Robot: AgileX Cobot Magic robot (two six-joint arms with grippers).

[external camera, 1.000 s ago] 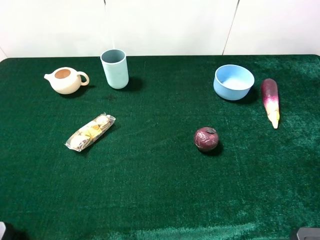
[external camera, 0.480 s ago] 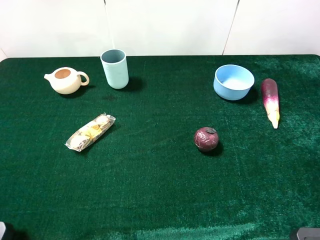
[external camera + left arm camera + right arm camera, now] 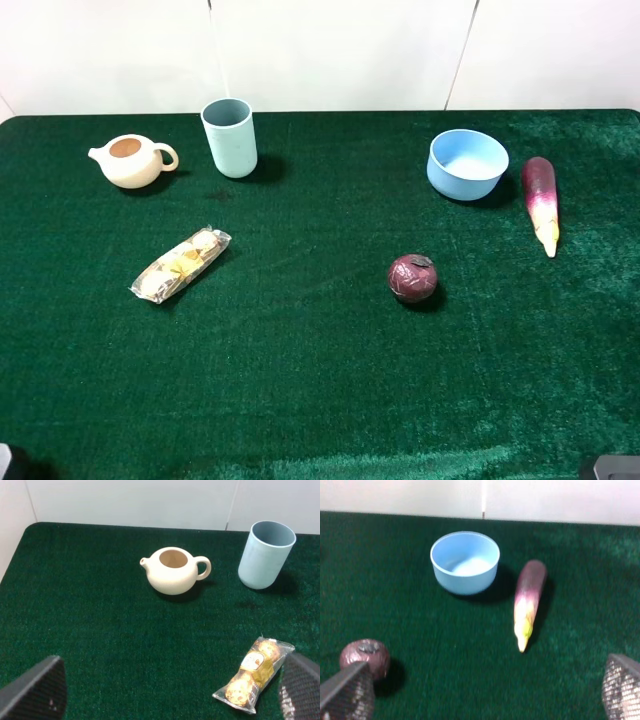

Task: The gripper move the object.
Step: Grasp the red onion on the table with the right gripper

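Note:
The object, a small dark maroon ball (image 3: 412, 277) with a stem cap, rests on the green cloth right of centre. It also shows in the right wrist view (image 3: 366, 656), just beyond one finger (image 3: 347, 692) of the right gripper (image 3: 485, 682). That gripper is open, empty and held up over the table's near right corner (image 3: 612, 467). The left gripper (image 3: 172, 682) is open and empty, its fingers (image 3: 35, 690) wide apart, at the near left corner (image 3: 5, 462). Neither gripper touches anything.
A blue bowl (image 3: 467, 164) and a purple eggplant (image 3: 541, 203) lie at the far right. A cream teapot (image 3: 131, 160) and a pale blue cup (image 3: 230, 137) stand at the far left. A wrapped pack of chocolates (image 3: 181, 264) lies left of centre.

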